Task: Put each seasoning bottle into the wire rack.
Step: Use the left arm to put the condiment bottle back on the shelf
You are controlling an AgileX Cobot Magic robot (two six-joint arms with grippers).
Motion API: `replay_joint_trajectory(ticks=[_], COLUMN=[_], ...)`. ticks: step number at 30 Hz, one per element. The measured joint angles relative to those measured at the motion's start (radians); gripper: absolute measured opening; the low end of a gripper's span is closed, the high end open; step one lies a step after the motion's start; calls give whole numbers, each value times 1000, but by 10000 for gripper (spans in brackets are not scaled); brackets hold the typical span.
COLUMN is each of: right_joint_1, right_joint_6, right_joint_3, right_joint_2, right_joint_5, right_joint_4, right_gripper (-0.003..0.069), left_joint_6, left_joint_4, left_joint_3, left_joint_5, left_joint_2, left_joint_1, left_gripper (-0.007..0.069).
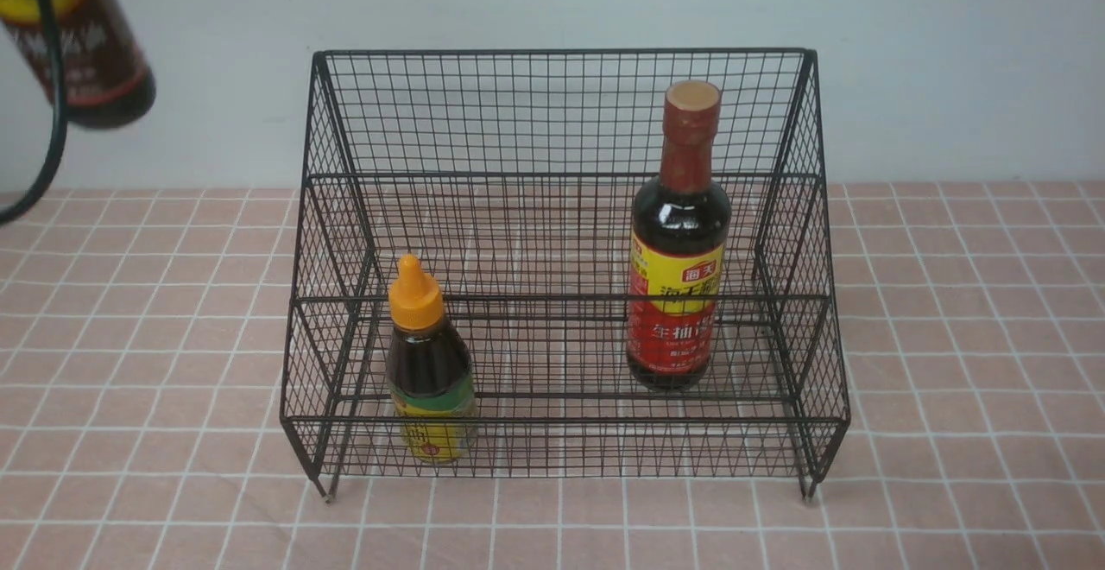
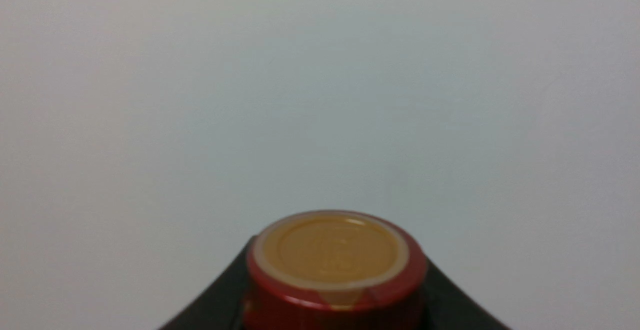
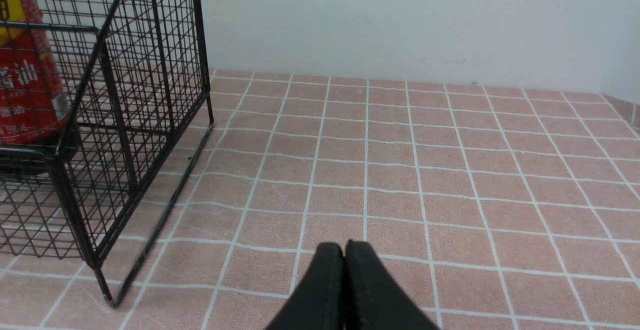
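Note:
The black wire rack point(image 1: 561, 112) stands mid-table. On its lowest shelf at the left is a short seasoning bottle point(image 1: 427, 363) with an orange nozzle cap. A tall red-capped bottle point(image 1: 678, 242) stands upright on the shelf above, at the right. A third tall bottle point(image 1: 86, 52) hangs tilted in the air at the far upper left, clear of the rack. Its red cap point(image 2: 330, 250) sits between the black fingers point(image 2: 215, 300) of my left gripper point(image 2: 335, 290), which is shut on it. Low over the tiles to the right of the rack, my right gripper point(image 3: 344, 250) is shut and holds nothing.
Pink tiled tabletop point(image 1: 950, 380) spreads on both sides of the rack, with a pale wall point(image 1: 950, 60) behind. A black cable point(image 1: 53, 121) loops down at the far left. The rack's right side point(image 3: 150, 70) and foot point(image 3: 107, 295) are close to my right gripper.

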Motion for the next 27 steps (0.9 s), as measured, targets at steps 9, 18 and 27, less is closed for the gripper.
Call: replay_joint_trajectory(ticks=[9,18,27], right_joint_1=[0,0,0], right_joint_6=[0,0,0], right_joint_3=[0,0,0], right_joint_2=[0,0,0], right_joint_5=[0,0,0], right_joint_4=[0,0,0], right_gripper=[-15,-15,-15], left_joint_6=[-1,-1,-3], left_joint_4=[14,14,12], left_joint_3=[-189,-215,-214], left_joint_5=[65,67,87], left_joint_2=[30,161,282], left_joint_1=[-210,-301,-308], left_gripper=[259,259,259])
